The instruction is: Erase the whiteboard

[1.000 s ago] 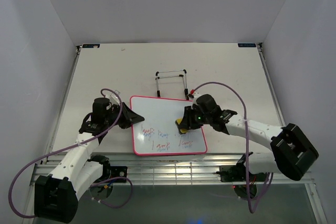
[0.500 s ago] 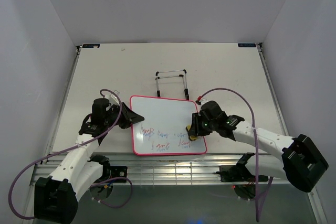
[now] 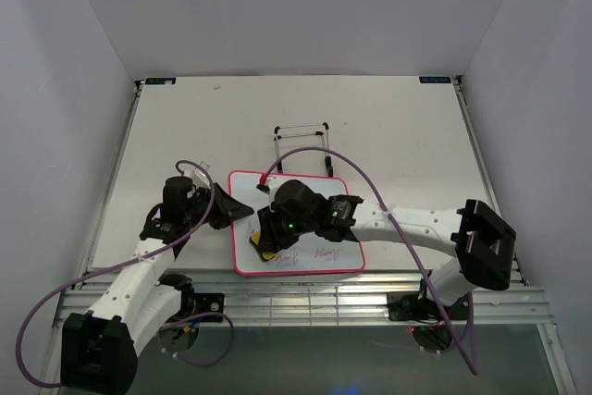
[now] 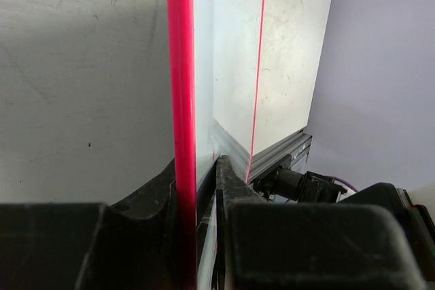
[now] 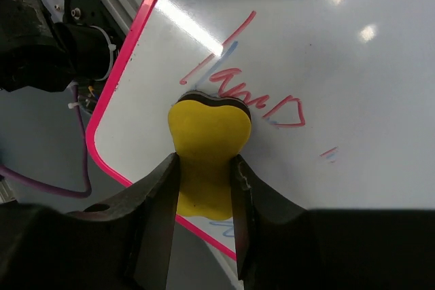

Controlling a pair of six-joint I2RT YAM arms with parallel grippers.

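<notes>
The whiteboard (image 3: 319,261), white with a pink-red frame, lies flat near the table's front edge with red and blue scribbles along its near half (image 5: 251,93). My left gripper (image 3: 231,207) is shut on its left edge, the frame (image 4: 181,100) pinched between the fingers. My right gripper (image 3: 270,245) is shut on the yellow eraser (image 5: 207,144), which rests on the board at its near-left part, over the scribbles. The eraser shows as a yellow spot in the top view (image 3: 266,254).
A thin black wire stand (image 3: 302,143) stands just behind the board. The metal rail of the table's front edge (image 3: 305,295) runs right below the board. Purple cables loop over both arms.
My right gripper has swept the eraser from the board's right side across to its near-left part. Scribbles at the near middle look thinner. My left gripper has held still.
</notes>
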